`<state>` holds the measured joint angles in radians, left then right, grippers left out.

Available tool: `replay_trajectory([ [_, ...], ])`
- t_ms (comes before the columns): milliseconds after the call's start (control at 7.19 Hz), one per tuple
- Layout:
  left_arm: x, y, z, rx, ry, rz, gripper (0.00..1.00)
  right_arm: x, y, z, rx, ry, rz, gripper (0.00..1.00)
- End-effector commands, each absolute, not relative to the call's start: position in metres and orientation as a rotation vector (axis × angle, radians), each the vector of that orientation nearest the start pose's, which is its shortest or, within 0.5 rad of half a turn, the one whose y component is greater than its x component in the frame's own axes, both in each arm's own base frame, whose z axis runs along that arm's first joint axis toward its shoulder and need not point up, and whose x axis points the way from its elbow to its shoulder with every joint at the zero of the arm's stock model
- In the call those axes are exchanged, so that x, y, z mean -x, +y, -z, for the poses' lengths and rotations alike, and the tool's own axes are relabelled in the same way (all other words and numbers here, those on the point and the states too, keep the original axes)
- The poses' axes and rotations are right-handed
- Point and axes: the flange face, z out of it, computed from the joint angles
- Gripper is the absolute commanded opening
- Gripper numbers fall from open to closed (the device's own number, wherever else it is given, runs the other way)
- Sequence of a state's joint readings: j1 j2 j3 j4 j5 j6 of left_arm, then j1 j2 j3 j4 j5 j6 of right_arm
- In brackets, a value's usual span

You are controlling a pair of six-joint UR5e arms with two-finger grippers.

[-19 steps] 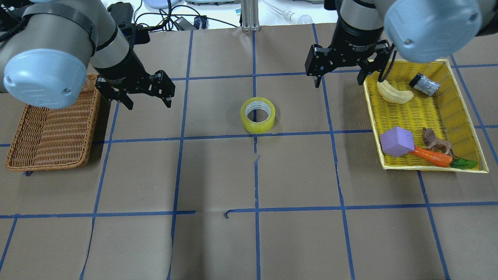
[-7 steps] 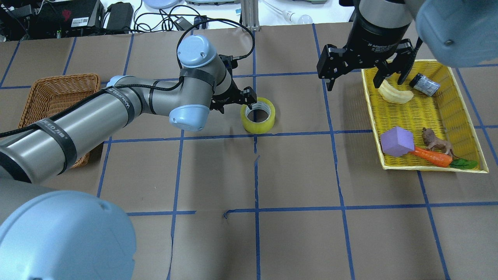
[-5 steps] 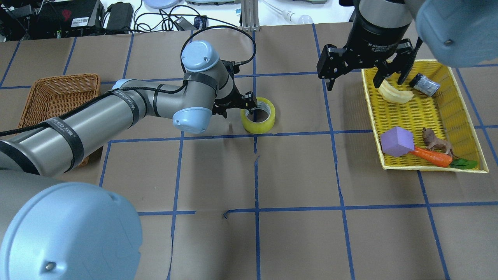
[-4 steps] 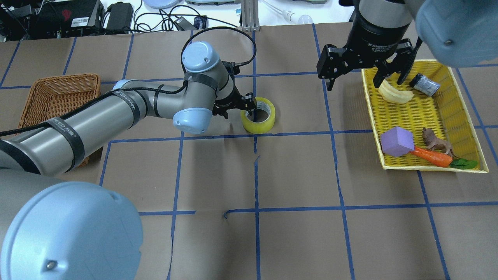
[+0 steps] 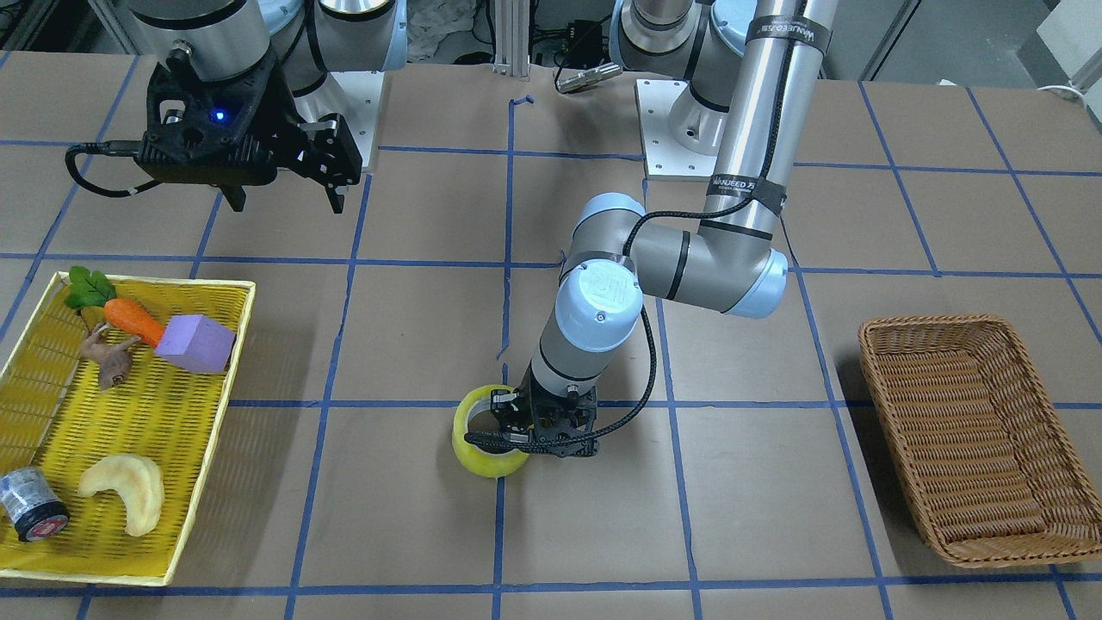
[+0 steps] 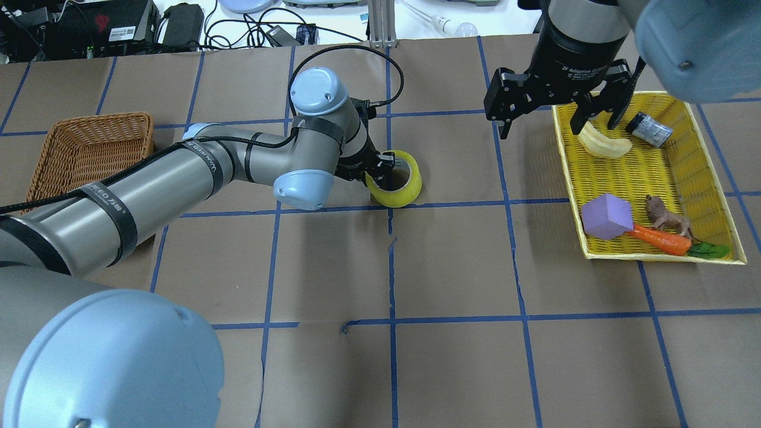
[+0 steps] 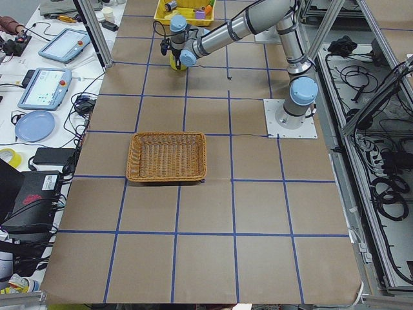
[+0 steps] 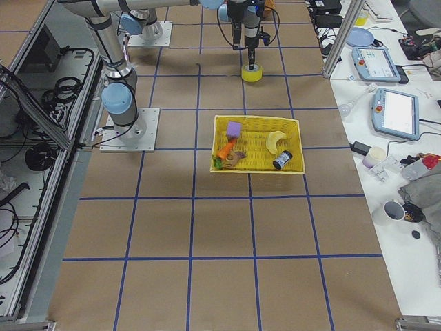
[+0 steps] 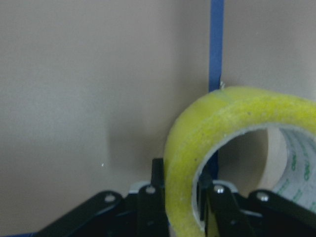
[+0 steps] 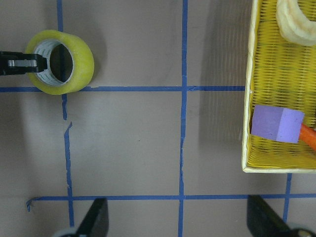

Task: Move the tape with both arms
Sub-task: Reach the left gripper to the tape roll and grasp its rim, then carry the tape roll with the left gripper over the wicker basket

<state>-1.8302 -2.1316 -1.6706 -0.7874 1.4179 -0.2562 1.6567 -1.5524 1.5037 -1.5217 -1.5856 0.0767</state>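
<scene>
The yellow tape [image 6: 405, 191] lies near the middle of the table, on a blue grid line, and is slightly tilted. It also shows in the front view [image 5: 476, 458] and the right wrist view [image 10: 75, 62]. My left gripper [image 6: 378, 170] is down at the tape's left side, shut on its wall. In the left wrist view one finger is inside the ring and one outside, with the tape [image 9: 222, 118] pinched between them. My right gripper [image 6: 538, 128] is open and empty, hovering high beside the yellow tray's near-left corner.
A yellow tray [image 6: 654, 178] on the right holds a banana [image 6: 603, 145], a purple cube [image 6: 606, 217], a carrot [image 6: 657, 238], an animal figure and a silver cylinder [image 6: 649, 129]. A wicker basket [image 6: 77, 148] stands on the left. Blue tape lines grid the brown table.
My left arm has reached from beside the wicker basket to the tape and shut its fingers on the tape's wall. The tape has tilted slightly. The right gripper has stayed put over the last second.
</scene>
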Motion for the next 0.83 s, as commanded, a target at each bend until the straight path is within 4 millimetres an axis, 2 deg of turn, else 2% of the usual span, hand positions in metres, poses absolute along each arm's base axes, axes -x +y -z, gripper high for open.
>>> replay_trajectory([
  [0,0.273,-0.598,-0.231,-0.066,3.237,0.148,0.0,-0.174,-0.486,-0.507,0.015,3.157,0.002,1.0],
  [278,0.169,-0.622,-0.269,-0.025,3.215,0.058,0.0,-0.174,-0.486,-0.507,0.015,3.157,0.002,1.0],
  [557,0.073,-0.626,-0.296,0.036,3.207,0.04,0.0,-0.174,-0.486,-0.507,0.015,3.157,0.002,1.0],
  [696,0.02,-0.621,-0.307,0.085,3.199,0.016,0.0,-0.174,-0.486,-0.507,0.015,3.157,0.002,1.0],
])
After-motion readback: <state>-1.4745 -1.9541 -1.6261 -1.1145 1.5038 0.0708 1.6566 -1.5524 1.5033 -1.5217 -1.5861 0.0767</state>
